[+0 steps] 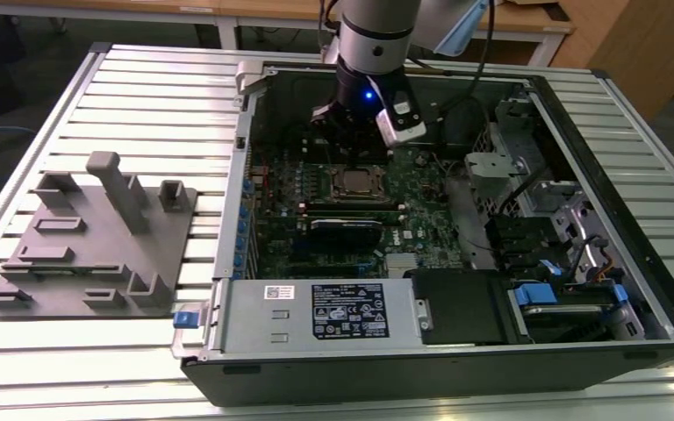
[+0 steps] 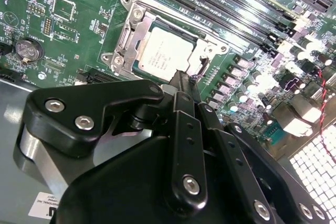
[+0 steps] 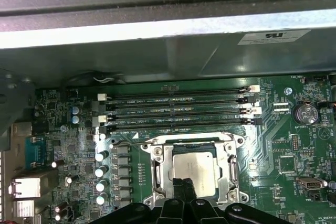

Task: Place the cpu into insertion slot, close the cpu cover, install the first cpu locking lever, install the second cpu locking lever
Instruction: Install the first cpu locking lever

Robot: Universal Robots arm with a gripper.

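The cpu, a silvery-grey square chip, lies flat in the insertion slot on the green motherboard, and hides the slot's pin field. The cpu cover, a silvery metal frame, lies down around the chip. It is also seen in the second wrist view, where the cpu cover frames the cpu. My gripper is shut, its black tips together at the chip's edge, just over the cover frame. In the exterior view the gripper hangs straight above the cpu inside the open case.
Memory slots run alongside the socket, with the case wall beyond them. A row of capacitors stands beside the socket. A grey fixture plate lies at the exterior view's left, outside the case. The power supply and drive bays fill the near side.
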